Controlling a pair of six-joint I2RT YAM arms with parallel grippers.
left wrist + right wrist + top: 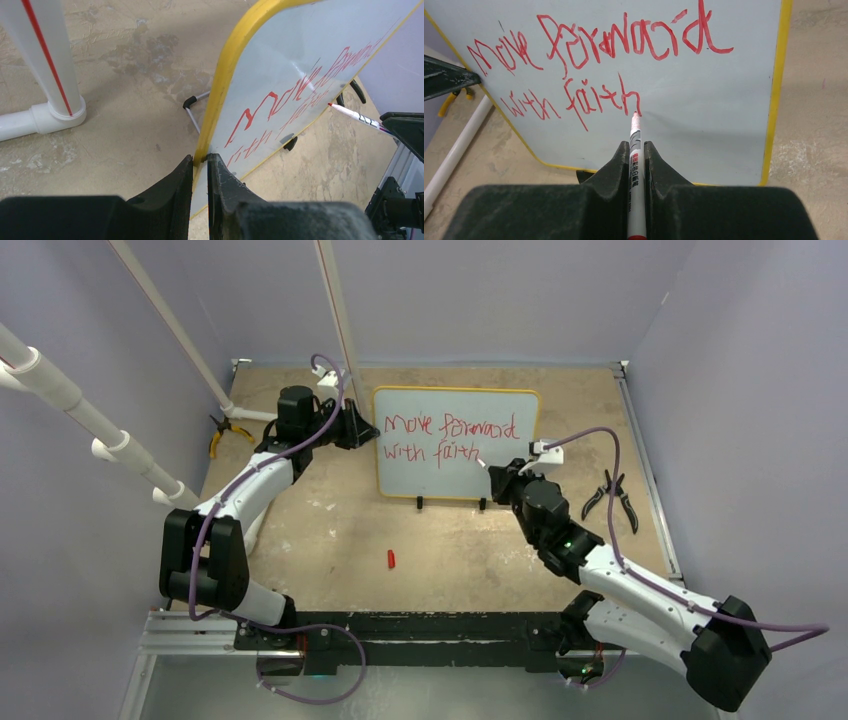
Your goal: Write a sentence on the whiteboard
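Table (pixel 330 530): worn tan top, walled on three sides. Your whiteboard (pixel 440 485) stands upright on two black feet at the far middle, with its face toward the arms.

Left gripper (pixel 201 161): it comes in from the left. The jaws are pinched onto the board's yellow left edge, one finger in front and one behind. You are bracing the board there.

Right gripper (pixel 636 148): it is closed tight on a marker (pixel 635 131). The barrel runs straight out between the fingers, with the tip aimed at the board.

Sentence (pixel 447 428): two red lines, "Move forward" above and "with faith" below, both starting at the left. The board's lower right part and bottom strip are bare.

Progress, as you can judge it: all four words are down. The tip sits just below the last "h", about where a full stop would go, and no dot shows there. Little is left: perhaps that dot, then lifting off and releasing the board.

Small red piece (pixel 391 559): it lies on the table nearer than the board, well apart from both arms. It is likely the marker's cap, but too small to confirm.

Hard to make out:
- Neither wrist view settles whether the tip touches the surface or hangs just off it.
- The marker's rear end is cut off by the frame.
- The board's back is hidden.
- The letters of "forward" are crowded and read only roughly.
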